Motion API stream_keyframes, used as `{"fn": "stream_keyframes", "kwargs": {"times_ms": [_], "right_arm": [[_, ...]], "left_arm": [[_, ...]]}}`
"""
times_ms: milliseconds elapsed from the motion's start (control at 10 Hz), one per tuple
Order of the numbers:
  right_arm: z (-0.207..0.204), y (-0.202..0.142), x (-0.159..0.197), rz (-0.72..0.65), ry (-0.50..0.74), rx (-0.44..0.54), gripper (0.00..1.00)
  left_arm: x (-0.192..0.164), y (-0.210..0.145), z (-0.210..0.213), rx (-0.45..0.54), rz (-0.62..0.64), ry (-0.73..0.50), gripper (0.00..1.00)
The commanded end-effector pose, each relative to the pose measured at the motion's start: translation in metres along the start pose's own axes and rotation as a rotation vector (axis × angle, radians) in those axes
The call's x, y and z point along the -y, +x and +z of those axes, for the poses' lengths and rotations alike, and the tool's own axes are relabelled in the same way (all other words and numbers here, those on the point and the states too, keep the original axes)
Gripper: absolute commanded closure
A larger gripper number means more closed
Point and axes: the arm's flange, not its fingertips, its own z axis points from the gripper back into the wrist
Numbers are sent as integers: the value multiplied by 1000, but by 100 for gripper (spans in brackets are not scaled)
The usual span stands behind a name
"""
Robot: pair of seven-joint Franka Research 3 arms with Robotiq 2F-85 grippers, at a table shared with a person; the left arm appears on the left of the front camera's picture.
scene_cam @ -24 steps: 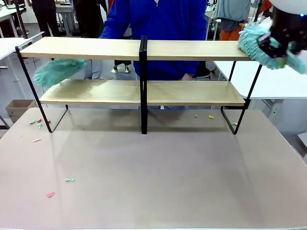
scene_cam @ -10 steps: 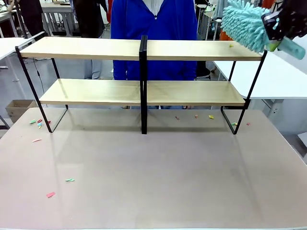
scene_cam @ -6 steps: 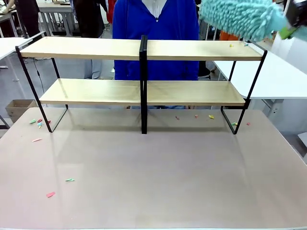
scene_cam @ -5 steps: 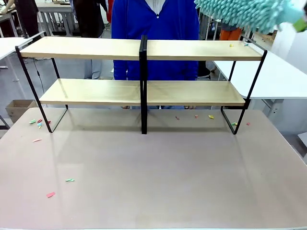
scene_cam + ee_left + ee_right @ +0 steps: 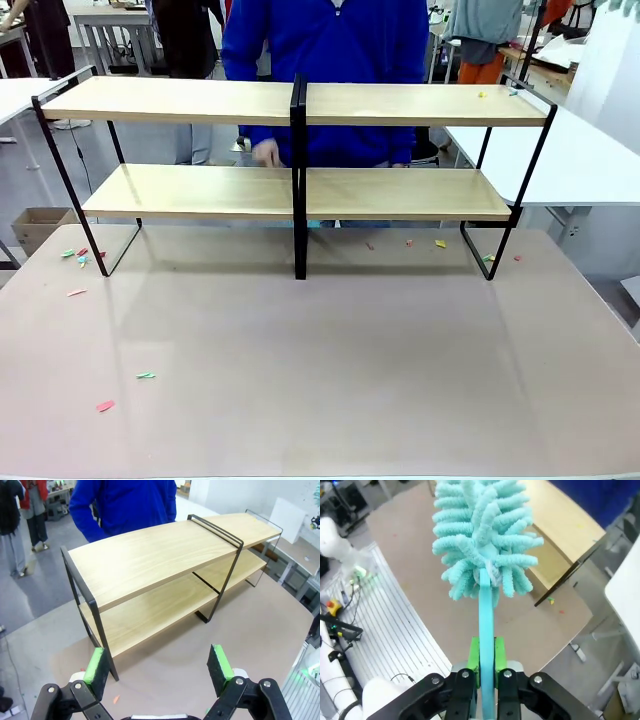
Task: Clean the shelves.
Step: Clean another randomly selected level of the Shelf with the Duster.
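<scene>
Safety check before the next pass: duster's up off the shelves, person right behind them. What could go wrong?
The person's hand is by the lower board of the shelves; a sweep with the duster could hit it.
The right gripper pinches only the thin handle; it might twist.
Scraps on the top board's right end could get missed.

- Our left gripper (image 5: 157, 666) is black, and each of its two fingers carries a flat green pad (image 5: 95, 671) on the inner face.
- We count small round silver screws (image 5: 235, 681) at the joints of its black finger links.
- A white rim shows between those links at the bottom edge.
- Our right gripper (image 5: 487, 655) has the same black links, silver joint screws and green pads.
- The person (image 5: 330, 40) facing us wears a bright blue top with long sleeves (image 5: 86, 520).
</scene>
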Motion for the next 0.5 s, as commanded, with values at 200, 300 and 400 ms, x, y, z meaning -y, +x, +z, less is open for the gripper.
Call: {"fn": "stream_keyframes", "kwargs": {"times_ms": [200,300,400], "right_arm": [[0,0,0,0,0,0,88],[0,0,0,0,0,0,88],[0,0,0,0,0,0,88]], "left_arm": [[1,1,1,-12,10,10,0],[1,1,1,-12,10,10,0],[1,1,1,-12,10,10,0]]}}
